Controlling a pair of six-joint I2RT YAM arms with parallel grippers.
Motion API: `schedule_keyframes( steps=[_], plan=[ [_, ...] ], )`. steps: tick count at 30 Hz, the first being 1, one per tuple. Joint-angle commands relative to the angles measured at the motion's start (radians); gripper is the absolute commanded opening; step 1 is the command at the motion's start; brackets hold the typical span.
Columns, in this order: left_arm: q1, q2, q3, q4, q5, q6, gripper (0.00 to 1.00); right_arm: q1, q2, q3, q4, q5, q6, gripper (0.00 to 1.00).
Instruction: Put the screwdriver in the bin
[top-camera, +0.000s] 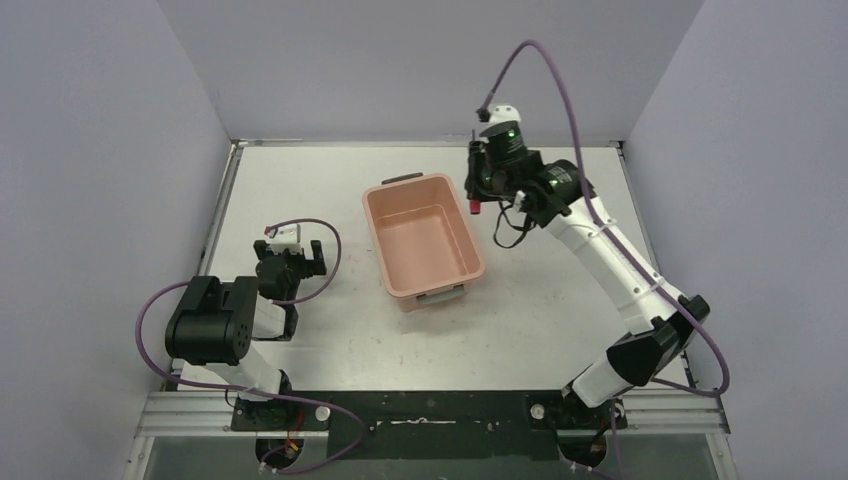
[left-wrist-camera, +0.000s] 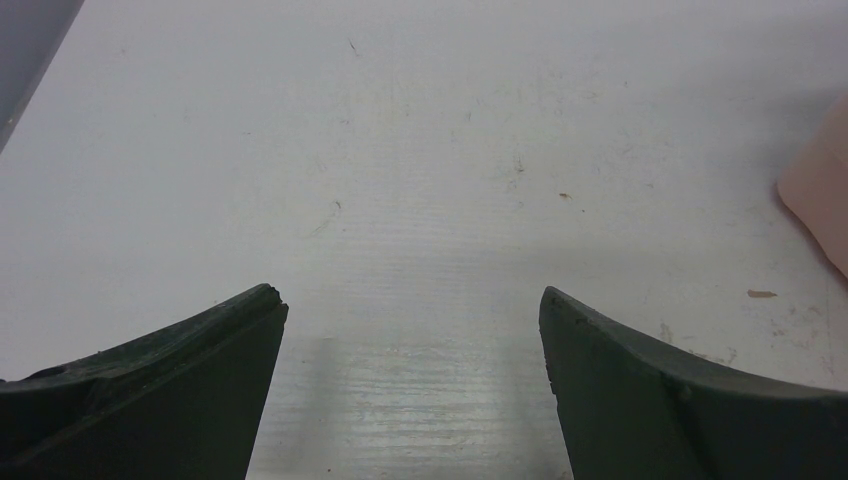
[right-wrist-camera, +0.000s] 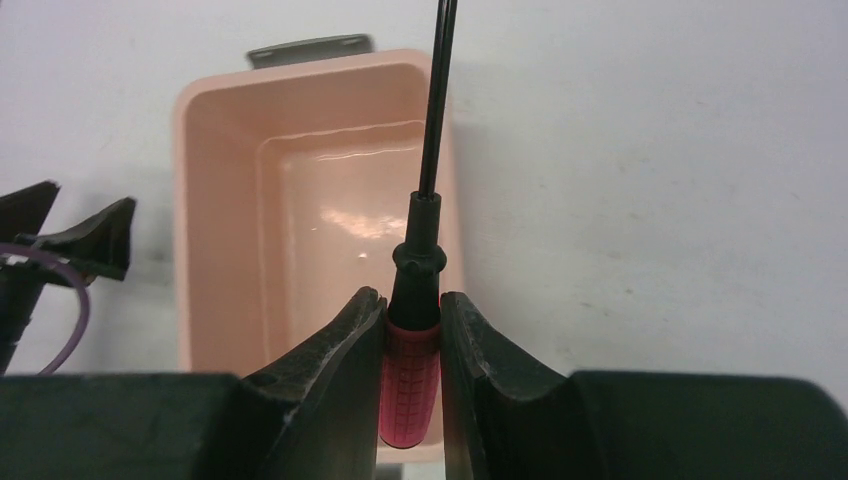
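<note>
Screwdriver (right-wrist-camera: 421, 262) pinched by its red handle in right pincer (right-wrist-camera: 412, 302), shaft pointing past the fingertips, bin (right-wrist-camera: 225, 235) below and ahead. Left pincer (left-wrist-camera: 412, 300) spread wide above tabletop (left-wrist-camera: 420, 140).

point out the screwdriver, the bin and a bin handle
screwdriver (right-wrist-camera: 410, 385): right wrist view, on its red handle
bin (top-camera: 425, 238): top external view, bare floor
bin handle (right-wrist-camera: 310, 48): right wrist view, middle of the grey strip

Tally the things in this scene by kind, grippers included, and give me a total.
1 screwdriver, red handle clamped in the right gripper
1 bin, salmon-pink, nothing in it
2 grippers: the right gripper, and the left gripper, open over bare table
Total: 4
</note>
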Motion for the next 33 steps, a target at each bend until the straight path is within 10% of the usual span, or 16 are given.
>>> schedule_keyframes(
  steps=[1, 21, 33],
  plan=[
    [-0.002, -0.009, 0.009, 0.047, 0.006, -0.001, 0.97, 0.092, 0.129, 0.075, 0.056, 0.032, -0.026, 0.0],
    [-0.002, -0.008, 0.01, 0.046, 0.006, 0.0, 0.97, 0.119, 0.606, -0.11, 0.262, -0.179, 0.025, 0.0],
    [-0.002, -0.009, 0.009, 0.046, 0.006, 0.0, 0.97, 0.131, 0.493, -0.1, 0.234, -0.103, 0.033, 0.86]
  ],
)
